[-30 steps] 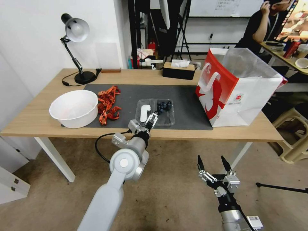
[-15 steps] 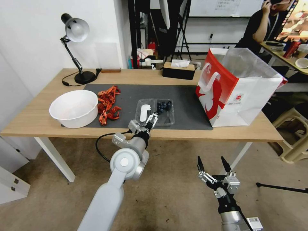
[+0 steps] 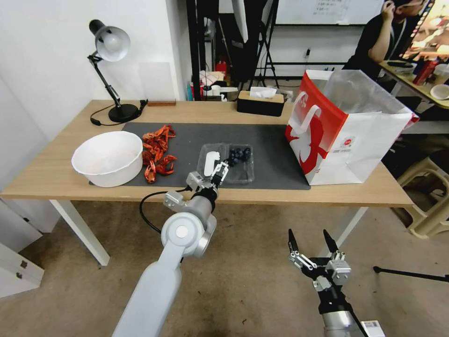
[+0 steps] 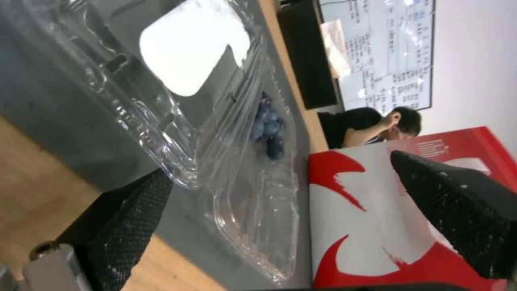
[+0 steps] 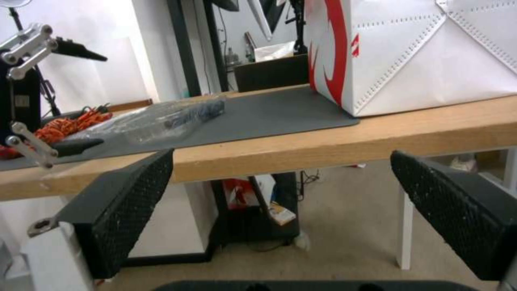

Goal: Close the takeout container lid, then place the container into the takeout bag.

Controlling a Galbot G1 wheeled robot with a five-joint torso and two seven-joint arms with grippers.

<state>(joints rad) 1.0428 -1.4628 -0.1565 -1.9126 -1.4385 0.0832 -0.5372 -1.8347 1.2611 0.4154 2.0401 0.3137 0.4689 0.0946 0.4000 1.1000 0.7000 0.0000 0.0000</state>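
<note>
A long wooden bench (image 3: 56, 178) with white legs holds a dark gray mat (image 3: 271, 140) across its middle. On the mat lie the takeout container (image 3: 227, 163), open and flat, and a pile of orange-red bits (image 3: 156, 152), while a white bowl (image 3: 107, 158) sits at the mat's left end and the takeout bag (image 3: 348, 128) stands at its right end, partly on the wood. At the back of the bench are a black lamp (image 3: 112, 70), a small wooden block (image 3: 161, 102) and a black tissue box (image 3: 260, 103).

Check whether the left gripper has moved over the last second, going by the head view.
Yes, slightly: the left gripper has shifted toward the white oblong label on the clear plastic lid, away from the dark blueberries.
</note>
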